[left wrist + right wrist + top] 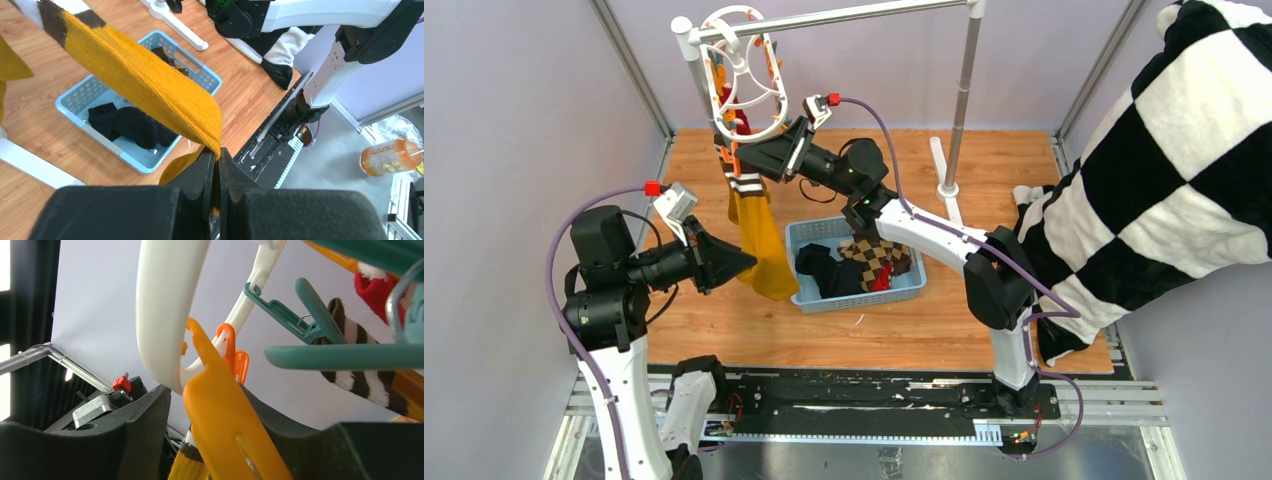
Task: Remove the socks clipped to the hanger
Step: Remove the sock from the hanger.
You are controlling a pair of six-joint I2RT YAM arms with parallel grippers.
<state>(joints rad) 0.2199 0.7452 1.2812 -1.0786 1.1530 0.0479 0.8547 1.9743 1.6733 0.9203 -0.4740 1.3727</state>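
Note:
The white round hanger hangs by its hook from the grey rail; its ring fills the right wrist view. A mustard yellow sock with a brown-and-white striped cuff hangs from an orange peg. My left gripper is shut on the lower end of this sock, which stretches taut from my jaws. My right gripper is up at the hanger and straddles the orange peg, with a gap on its left side. A red sock and another striped cuff hang from teal pegs.
A light blue basket stands on the wooden table under the hanger, holding an argyle sock, a dark sock and a bit of red. The grey rail stand's post rises behind it. A black-and-white checkered blanket drapes at the right.

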